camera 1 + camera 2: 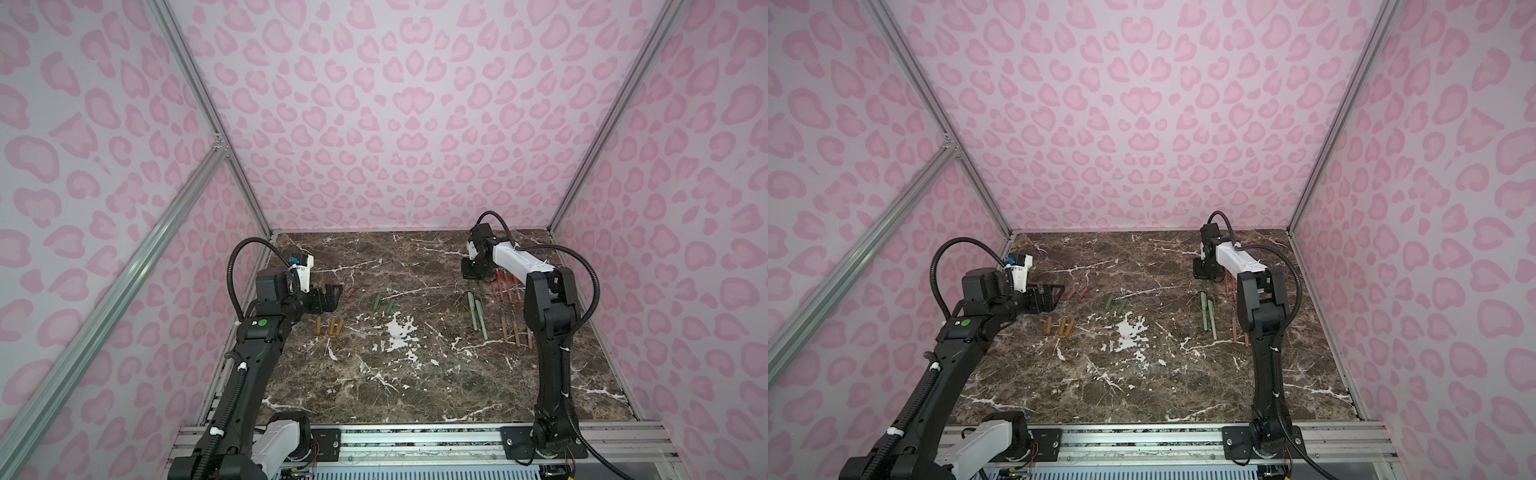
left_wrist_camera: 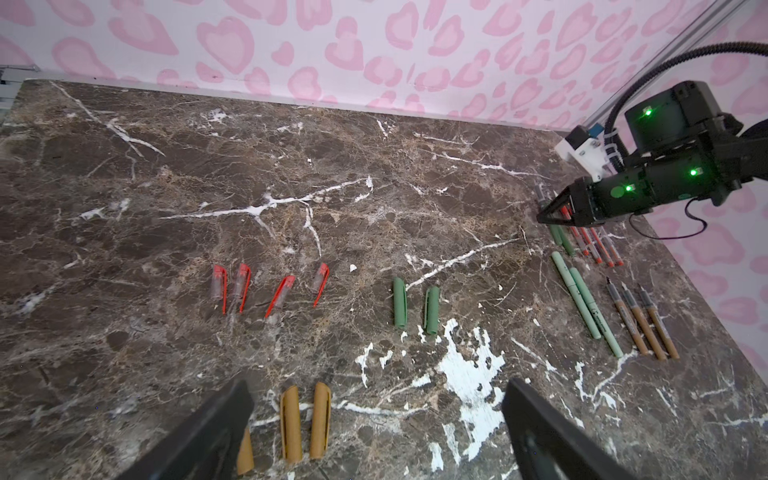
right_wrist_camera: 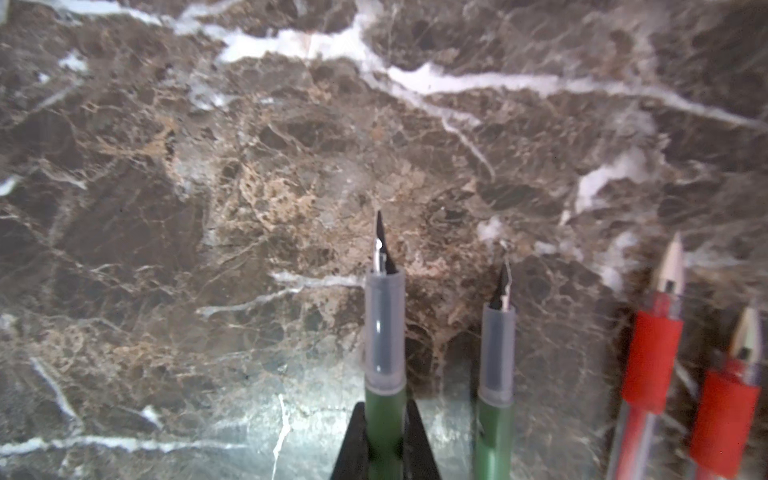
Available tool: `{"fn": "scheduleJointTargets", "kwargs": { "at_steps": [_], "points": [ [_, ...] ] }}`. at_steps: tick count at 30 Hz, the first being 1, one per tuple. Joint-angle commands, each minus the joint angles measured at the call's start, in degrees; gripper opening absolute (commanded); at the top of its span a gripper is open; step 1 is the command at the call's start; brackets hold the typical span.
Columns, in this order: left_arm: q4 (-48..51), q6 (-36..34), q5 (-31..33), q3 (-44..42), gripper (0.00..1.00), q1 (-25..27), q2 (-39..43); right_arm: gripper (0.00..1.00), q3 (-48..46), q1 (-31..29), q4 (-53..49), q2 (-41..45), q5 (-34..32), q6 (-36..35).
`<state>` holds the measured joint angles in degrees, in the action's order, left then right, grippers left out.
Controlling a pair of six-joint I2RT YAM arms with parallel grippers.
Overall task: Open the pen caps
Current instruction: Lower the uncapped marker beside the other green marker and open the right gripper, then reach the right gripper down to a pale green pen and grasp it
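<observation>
Four red caps [image 2: 242, 286] lie loose in a row on the counter [image 2: 124, 208] - clear tubes with red clips, each off its pen and a little slanted. Just right of them two dark green caps [image 2: 400, 302] lie side by side, nearly parallel. Nearer the front, three tan caps [image 2: 291, 424] lie close together - all flat, none stacked.

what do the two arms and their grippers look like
Both arms are black with a white shell each: the left arm near its base, the right arm on its forearm. A ribbed black cable runs to each wrist. The left carries a round green sticker. The left gripper and right gripper are black.
</observation>
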<state>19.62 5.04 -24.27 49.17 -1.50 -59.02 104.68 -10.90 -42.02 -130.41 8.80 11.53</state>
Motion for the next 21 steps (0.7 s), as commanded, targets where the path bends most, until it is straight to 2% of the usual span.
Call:
{"fn": "scheduleJointTargets", "kwargs": {
  "at_steps": [1, 5, 11, 21],
  "points": [
    [-1.7, 0.7, -1.5, -0.3, 0.98, -0.1, 0.1, 0.03, 0.1, 0.2, -1.3, -0.6, -2.3, -0.9],
    [-1.4, 1.0, -1.9, 0.2, 0.98, -0.4, 0.1, 0.07, -1.3, 0.3, -0.9, -0.5, -1.8, -1.0],
    [-1.3, 1.3, -1.9, 0.3, 0.98, -0.8, 0.0, 0.2, -2.4, 0.3, -0.7, 0.2, -2.1, -0.7],
    [-1.6, 1.3, -2.3, 0.2, 0.98, -1.2, 0.4, 0.25, -4.0, 0.3, -1.7, 7.7, -1.6, -0.8]
  ]
}}
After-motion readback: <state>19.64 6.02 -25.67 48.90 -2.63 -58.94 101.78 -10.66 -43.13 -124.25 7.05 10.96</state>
